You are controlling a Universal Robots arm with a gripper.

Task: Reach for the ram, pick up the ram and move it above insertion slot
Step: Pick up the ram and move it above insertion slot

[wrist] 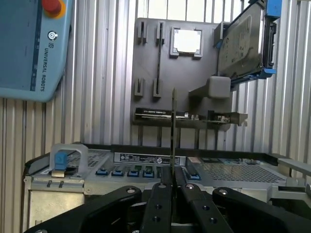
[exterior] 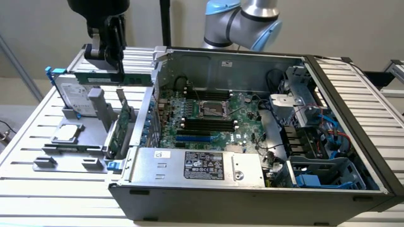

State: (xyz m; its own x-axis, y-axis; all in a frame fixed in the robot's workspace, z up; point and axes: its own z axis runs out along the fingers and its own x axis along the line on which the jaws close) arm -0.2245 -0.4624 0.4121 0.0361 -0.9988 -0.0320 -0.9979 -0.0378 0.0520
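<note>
The ram (exterior: 136, 79) is a long thin green stick hanging level in the air, with my gripper (exterior: 117, 70) shut on its top edge. It hovers over the grey parts holder (exterior: 69, 156), at the exterior view's left, just outside the open computer case (exterior: 353, 118). In the wrist view the ram (wrist: 173, 126) shows edge-on as a thin line pinched between my black fingers (wrist: 160, 194). The dark ram slots (exterior: 205, 124) lie on the motherboard inside the case, to the exterior view's right of the ram and lower.
A silver hard drive with blue rails (exterior: 73, 97), a wider green card (exterior: 120, 130) and a square chip (exterior: 68, 134) stand in the holder below. The case's left wall (exterior: 154, 94) rises beside the ram. A blue teach pendant (wrist: 29, 48) lies on the slatted table.
</note>
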